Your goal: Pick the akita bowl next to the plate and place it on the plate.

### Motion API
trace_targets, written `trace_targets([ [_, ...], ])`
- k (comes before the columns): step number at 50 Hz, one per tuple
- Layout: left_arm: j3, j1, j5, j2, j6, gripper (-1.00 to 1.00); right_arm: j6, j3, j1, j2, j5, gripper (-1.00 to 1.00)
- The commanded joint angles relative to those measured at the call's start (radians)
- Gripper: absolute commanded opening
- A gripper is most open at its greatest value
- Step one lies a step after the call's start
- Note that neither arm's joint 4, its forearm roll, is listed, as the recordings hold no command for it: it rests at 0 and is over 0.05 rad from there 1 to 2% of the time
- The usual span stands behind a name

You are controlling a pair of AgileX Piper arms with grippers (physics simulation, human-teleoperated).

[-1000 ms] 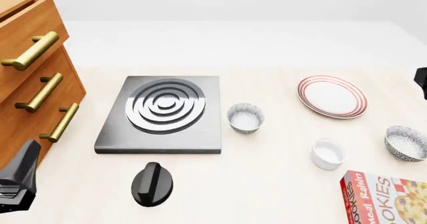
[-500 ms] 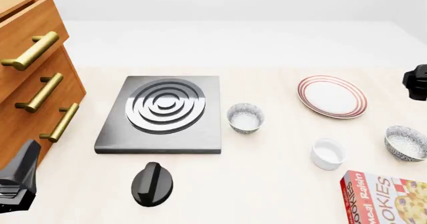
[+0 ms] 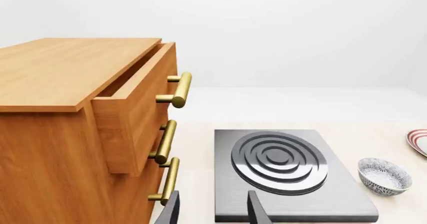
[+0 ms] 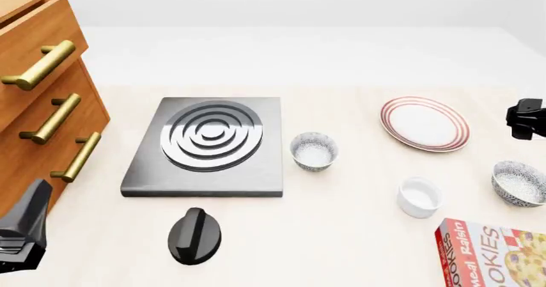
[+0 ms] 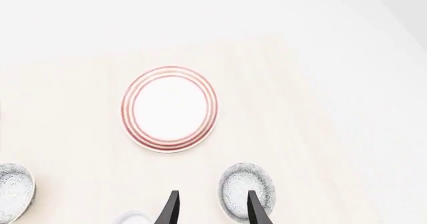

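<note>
The plate [image 4: 425,123] [image 5: 169,108], white with red rings, lies at the back right of the table. One speckled akita bowl [image 4: 518,183] [image 5: 247,191] stands upright in front of the plate near the table's right edge. A second bowl alike [image 4: 314,151] [image 3: 384,176] [image 5: 13,189] stands beside the stove. My right gripper [image 4: 526,119] [image 5: 212,211] hangs at the right edge, above the table between the plate and the right bowl, open and empty. My left gripper [image 4: 22,236] [image 3: 213,214] stays low at the front left, open and empty.
A grey stove burner slab [image 4: 204,143] lies left of centre with a black knob [image 4: 195,234] in front of it. A white ramekin [image 4: 419,197] and a cookies box [image 4: 495,252] sit at the front right. A wooden drawer cabinet [image 4: 43,95] fills the left side.
My right gripper has come in from the right edge, moving left and slightly down in the front view. The left arm and all objects stayed still.
</note>
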Motion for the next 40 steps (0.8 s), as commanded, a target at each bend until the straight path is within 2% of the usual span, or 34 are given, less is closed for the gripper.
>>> trace_targets([
  [1,0.000,0.000,0.000,0.000,0.000,1.00,-0.005,-0.006,-0.012,0.045,-0.018,1.00],
  [3,0.000,0.000,0.000,0.000,0.000,1.00,-0.010,0.016,-0.014,0.074,-0.061,1.00],
  [5,0.000,0.000,0.000,0.000,0.000,1.00,-0.006,0.022,-0.012,0.086,-0.077,1.00],
  [6,0.000,0.000,0.000,0.000,0.000,1.00,-0.009,-0.003,-0.013,0.086,-0.049,1.00],
  [11,0.000,0.000,0.000,0.000,0.000,1.00,-0.006,0.018,-0.014,0.139,-0.110,1.00],
  [14,0.000,0.000,0.000,0.000,0.000,1.00,-0.005,0.014,-0.015,0.154,-0.117,1.00],
  [16,0.000,0.000,0.000,0.000,0.000,1.00,-0.004,-0.010,-0.014,0.155,-0.088,1.00],
  [18,0.000,0.000,0.000,0.000,0.000,1.00,0.000,0.017,-0.012,0.185,-0.144,1.00],
  [19,0.000,0.000,0.000,0.000,0.000,1.00,0.002,0.003,-0.012,0.178,-0.121,1.00],
  [21,0.000,0.000,0.000,0.000,0.000,1.00,0.001,0.018,-0.009,0.201,-0.156,1.00],
  [22,0.000,0.000,0.000,0.000,0.000,1.00,0.002,-0.003,-0.009,0.192,-0.124,1.00],
  [25,0.000,0.000,0.000,0.000,0.000,1.00,0.001,0.023,-0.008,0.225,-0.177,1.00],
  [33,0.000,0.000,0.000,0.000,0.000,1.00,0.003,0.035,-0.008,0.267,-0.211,1.00],
  [35,0.000,0.000,0.000,0.000,0.000,1.00,0.003,0.014,-0.008,0.263,-0.180,1.00],
  [37,0.000,0.000,0.000,0.000,0.000,1.00,0.005,0.036,-0.009,0.289,-0.224,1.00],
  [38,0.000,0.000,0.000,0.000,0.000,1.00,0.004,0.018,-0.009,0.283,-0.196,1.00],
  [40,0.000,0.000,0.000,0.000,0.000,1.00,0.006,0.028,-0.010,0.302,-0.223,1.00],
])
